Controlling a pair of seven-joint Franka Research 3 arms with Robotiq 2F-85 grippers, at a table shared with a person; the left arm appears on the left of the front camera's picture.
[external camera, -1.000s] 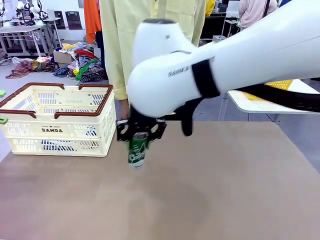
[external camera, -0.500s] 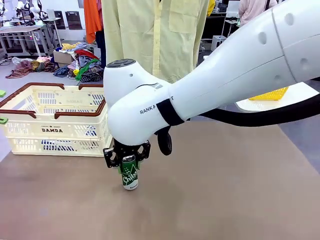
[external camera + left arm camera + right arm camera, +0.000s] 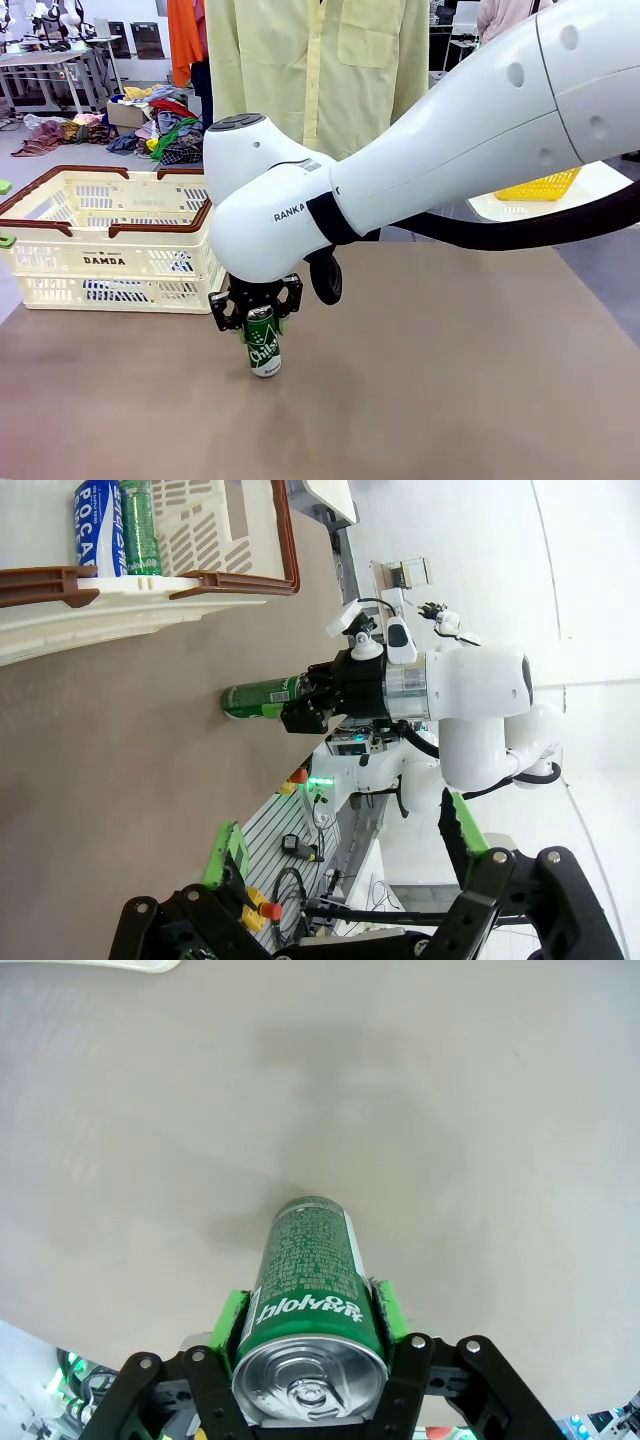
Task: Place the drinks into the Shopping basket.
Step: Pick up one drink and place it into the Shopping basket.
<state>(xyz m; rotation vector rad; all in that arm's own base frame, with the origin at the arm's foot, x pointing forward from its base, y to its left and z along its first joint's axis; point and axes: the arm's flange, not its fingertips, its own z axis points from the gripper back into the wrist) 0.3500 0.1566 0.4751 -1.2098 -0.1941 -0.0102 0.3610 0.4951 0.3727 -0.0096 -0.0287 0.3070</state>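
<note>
A green can [image 3: 263, 343] with white lettering stands upright on the brown table, a little in front of the Shopping basket [image 3: 110, 235]. My right gripper [image 3: 255, 312] comes down over the can's top, its green pads [image 3: 232, 1312] against both sides of the can [image 3: 312, 1290]. In the left wrist view the same can [image 3: 260, 698] sits in the right gripper [image 3: 305, 705], and a blue can [image 3: 95, 525] and a green can [image 3: 140, 525] lie inside the basket [image 3: 150, 590]. My left gripper [image 3: 350, 920] is open, with nothing between its fingers.
A person in a pale yellow shirt [image 3: 320, 70] stands at the far side of the table. A yellow mesh basket [image 3: 540, 185] sits on a white table at the back right. The brown tabletop [image 3: 450, 380] is bare to the right of the can.
My right arm has swung left and down with the green can, which hung tilted in the air a second ago and now stands on the table.
</note>
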